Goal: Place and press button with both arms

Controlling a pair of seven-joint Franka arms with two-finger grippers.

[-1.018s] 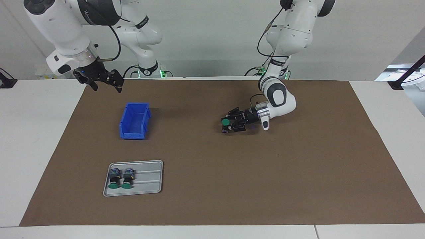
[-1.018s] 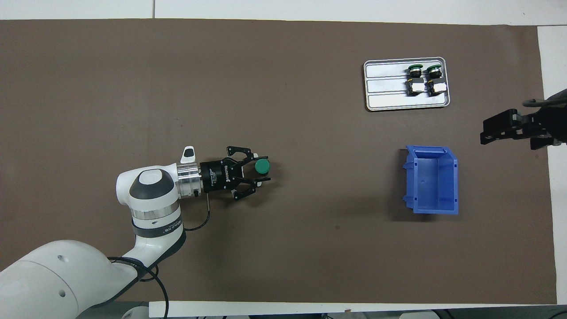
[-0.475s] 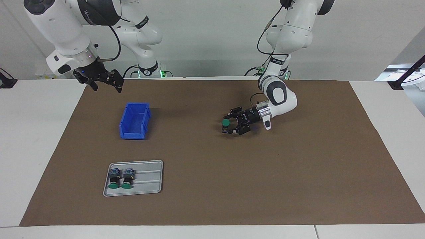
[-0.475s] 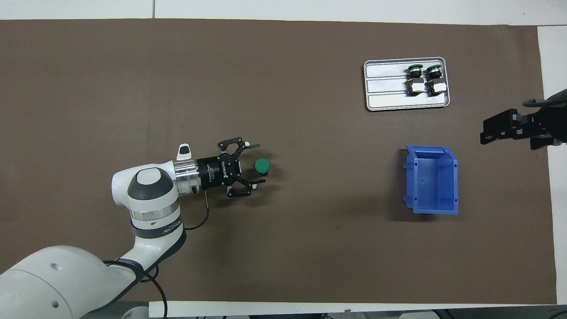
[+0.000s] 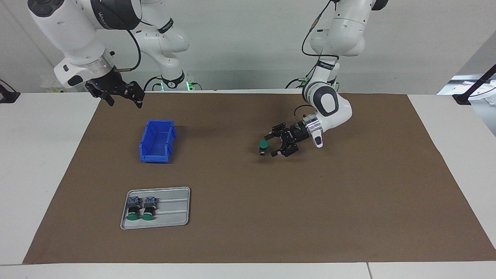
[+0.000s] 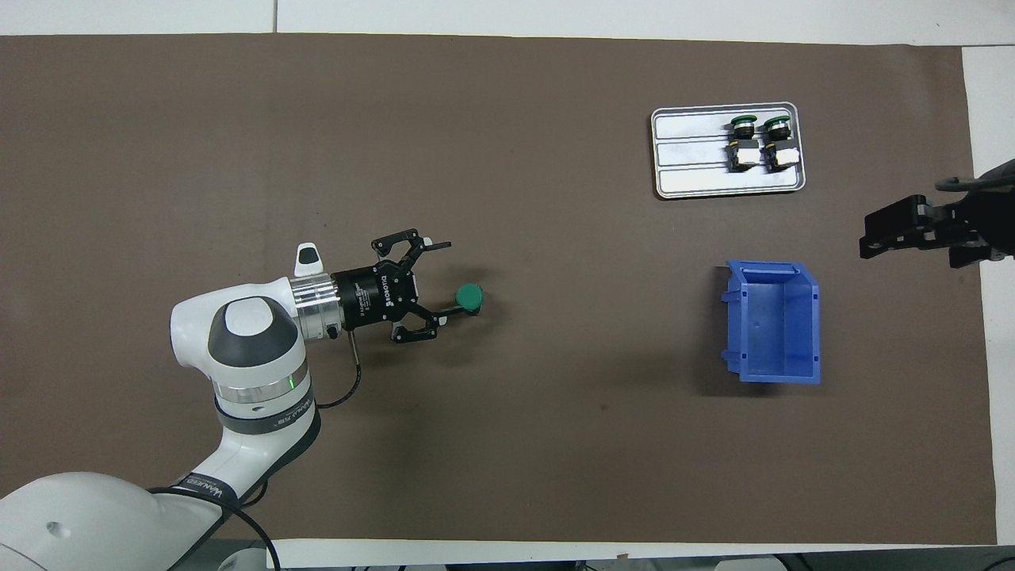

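Note:
A button with a round green cap stands upright on the brown mat, near the middle; it also shows in the overhead view. My left gripper is open and empty, low over the mat just beside the button, toward the left arm's end; it also shows in the overhead view. One fingertip is close to the button; I cannot tell whether they touch. My right gripper is open and empty, and waits raised over the mat's edge at the right arm's end, seen in the overhead view too.
A grey tray farther from the robots holds two more green-capped buttons lying side by side; the tray also shows in the overhead view. An empty blue bin stands nearer to the robots than the tray, seen from overhead too.
My left gripper opened, let go of the button and drew back toward the left arm's end, rising a little. The button stays upright on the mat. The right arm has not moved.

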